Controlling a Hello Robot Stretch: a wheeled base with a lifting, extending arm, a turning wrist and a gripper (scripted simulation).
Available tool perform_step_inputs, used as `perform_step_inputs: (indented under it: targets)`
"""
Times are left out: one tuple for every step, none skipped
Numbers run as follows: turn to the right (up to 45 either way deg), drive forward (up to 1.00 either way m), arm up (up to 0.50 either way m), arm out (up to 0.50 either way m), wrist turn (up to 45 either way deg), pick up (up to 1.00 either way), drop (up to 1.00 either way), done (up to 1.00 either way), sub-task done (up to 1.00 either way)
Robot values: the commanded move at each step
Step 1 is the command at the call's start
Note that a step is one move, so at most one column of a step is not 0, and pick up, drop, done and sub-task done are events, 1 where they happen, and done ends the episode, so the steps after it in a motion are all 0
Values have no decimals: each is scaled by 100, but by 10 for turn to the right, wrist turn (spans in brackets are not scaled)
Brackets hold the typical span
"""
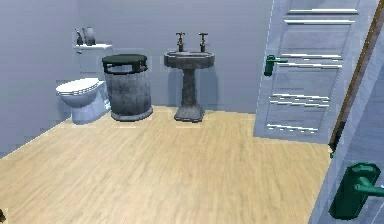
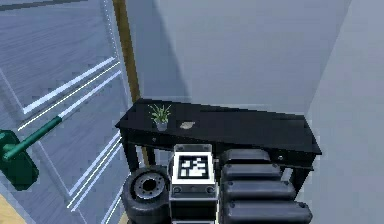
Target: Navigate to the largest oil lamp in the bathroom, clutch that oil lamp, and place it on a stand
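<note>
Small dark objects stand on the tank of a white toilet at the forward view's left; their shape is too small to name. In the arm side view a black stand-like table runs along the wall, carrying a small potted plant and a small grey thing. The arm's ribbed dark bar and a white marker square sit at the bottom edge. Left of the marker is a dark round wheel-like hub. The gripper's far end is unclear, so I cannot tell whether it holds anything.
A dark round bin and a grey pedestal sink stand beside the toilet against the back wall. A pale panelled door with a green handle is at the right. Another door stands close beside the table. Wooden floor lies ahead.
</note>
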Motion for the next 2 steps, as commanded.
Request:
perform_step_inputs:
  targets:
    - [0, 0, 0, 48, 0, 0, 0, 0, 0]
    - [0, 0, 0, 0, 450, 0, 0, 0, 0]
